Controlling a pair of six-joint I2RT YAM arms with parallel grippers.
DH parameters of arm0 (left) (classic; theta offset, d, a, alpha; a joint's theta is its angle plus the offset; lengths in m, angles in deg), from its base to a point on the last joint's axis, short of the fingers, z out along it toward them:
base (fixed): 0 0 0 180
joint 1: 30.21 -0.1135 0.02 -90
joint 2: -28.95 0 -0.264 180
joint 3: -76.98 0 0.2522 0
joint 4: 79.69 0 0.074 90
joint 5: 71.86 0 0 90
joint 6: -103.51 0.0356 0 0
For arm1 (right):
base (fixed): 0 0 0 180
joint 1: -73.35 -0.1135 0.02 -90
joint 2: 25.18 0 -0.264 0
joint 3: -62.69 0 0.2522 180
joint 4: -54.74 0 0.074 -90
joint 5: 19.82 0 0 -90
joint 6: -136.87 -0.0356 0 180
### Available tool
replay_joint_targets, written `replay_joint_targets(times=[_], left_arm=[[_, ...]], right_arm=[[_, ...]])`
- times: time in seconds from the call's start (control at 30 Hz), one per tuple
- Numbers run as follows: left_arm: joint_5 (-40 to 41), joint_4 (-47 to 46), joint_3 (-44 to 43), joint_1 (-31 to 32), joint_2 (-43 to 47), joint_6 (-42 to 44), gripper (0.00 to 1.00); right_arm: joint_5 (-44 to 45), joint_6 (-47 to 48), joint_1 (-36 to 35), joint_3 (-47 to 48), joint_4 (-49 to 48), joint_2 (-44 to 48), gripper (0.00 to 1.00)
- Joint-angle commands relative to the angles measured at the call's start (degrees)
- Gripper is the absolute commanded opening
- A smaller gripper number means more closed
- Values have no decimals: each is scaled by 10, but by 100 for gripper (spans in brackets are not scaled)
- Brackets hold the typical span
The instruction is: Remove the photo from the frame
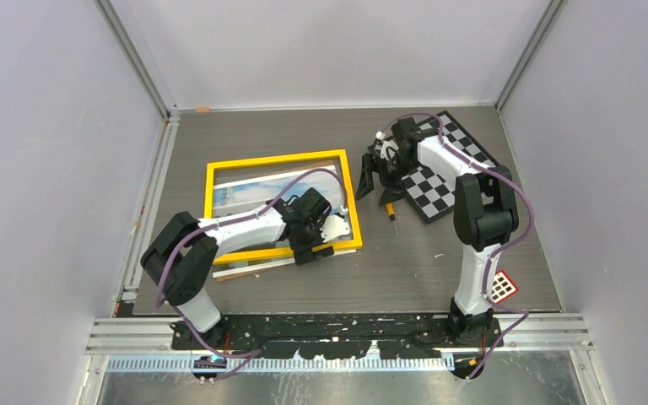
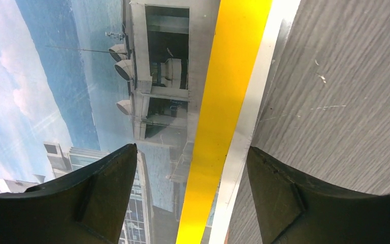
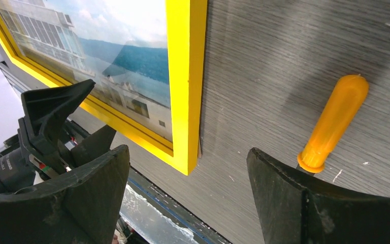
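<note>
Straddling the near rail of the frame (image 1: 275, 159), the left gripper (image 2: 190, 150) stood open, one finger over the glass and the other over bare table (image 1: 304, 291), with neither pad pressed against anything. A pale strip (image 2: 249, 112) ran just outside that yellow rail, jutting past it toward the arm bases. The photo (image 1: 245, 192) lay askew under the frame, face up, showing sky and a white building. The frame sat left of centre, turned slightly askew to the table edges.

Open wood-grain surface lay between the frame's left rail and the side wall, behind its far rail up to the back wall, and in a wide band in front of it. To the right the room was tighter. An orange-handled screwdriver (image 1: 391, 211) lay near the frame's right rail, and the checkerboard (image 1: 429, 190) lay just beyond it, toward the far right corner.

The right gripper (image 3: 188, 152) hung open and empty just outside the middle of the frame's right rail, between that rail and the screwdriver.

A small red card (image 1: 502, 287) with a white grid lay beside the right arm's base. Lettering on a black barrel at the left of the right wrist view was too small to read.
</note>
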Motion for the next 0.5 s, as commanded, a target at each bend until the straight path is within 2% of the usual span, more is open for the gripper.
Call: replay_joint_targets(times=[0.0, 0.2, 0.33, 0.47], left_arm=[[-21, 8, -27, -19, -7, 10, 80], [-61, 26, -42, -35, -15, 8, 83], [-66, 26, -47, -41, -22, 6, 88], [-61, 25, -49, -47, -32, 8, 88]], right_arm=[[-15, -7, 1, 23, -9, 3, 89], [-18, -6, 0, 20, -7, 5, 89], [-19, -6, 0, 17, -7, 5, 89], [-19, -5, 0, 18, -7, 4, 89]])
